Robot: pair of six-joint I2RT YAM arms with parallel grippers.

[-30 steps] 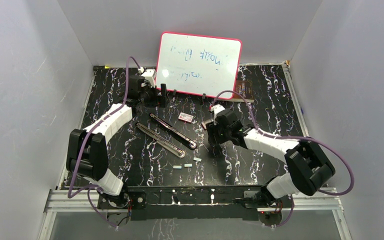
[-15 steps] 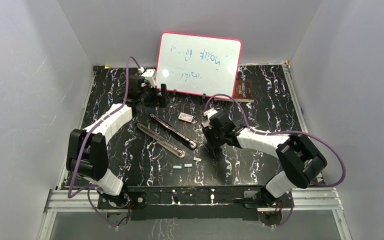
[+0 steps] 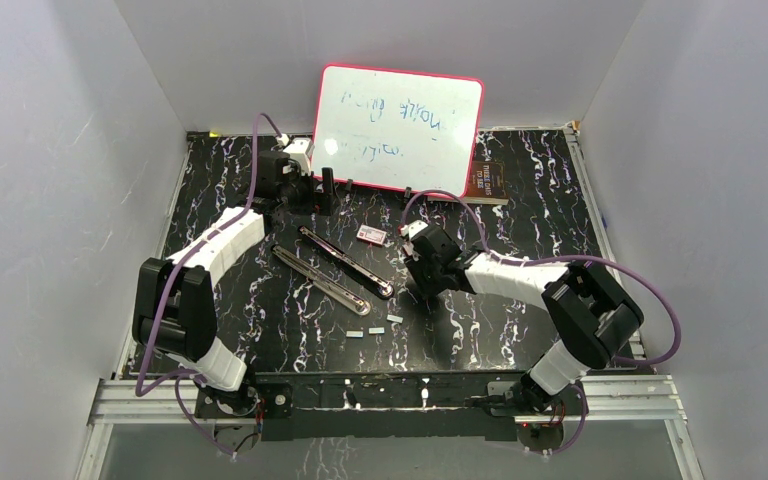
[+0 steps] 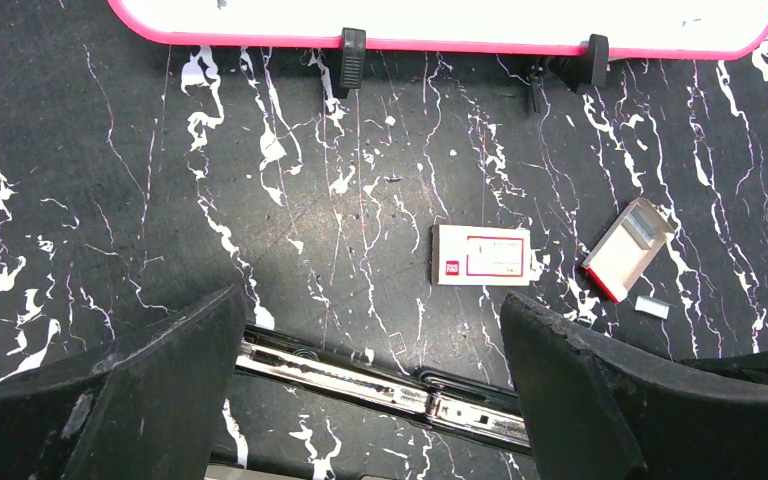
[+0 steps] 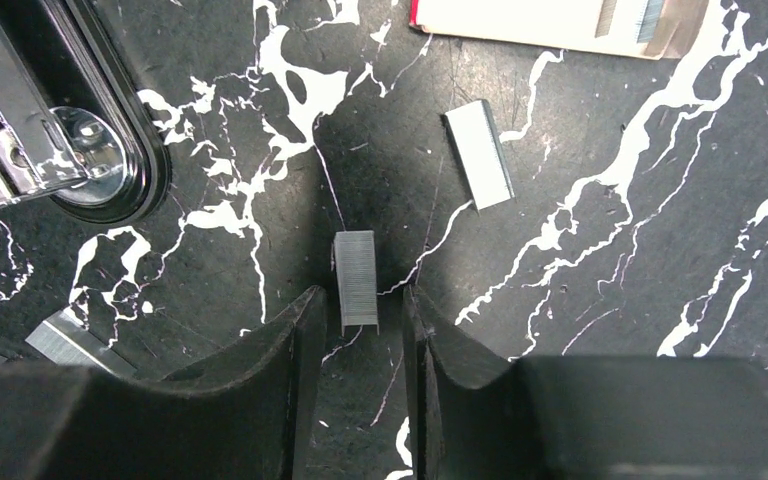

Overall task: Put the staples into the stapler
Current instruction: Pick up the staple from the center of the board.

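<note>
Faint blue handwriting runs across the whiteboard [image 3: 397, 128], too smeared to read; the small white box [image 4: 481, 255] bears a red-framed label with a red logo square, its print too small to make out; pale lettering on the dark book [image 3: 487, 180] is likewise illegible

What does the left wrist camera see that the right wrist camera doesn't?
Left wrist only: the pink-rimmed whiteboard and the small white box with a red label. Right wrist only: a short silvery staple strip between the open right gripper's fingertips. Both: the slim black stapler with its shiny metal rail, on the black marbled table.
</note>
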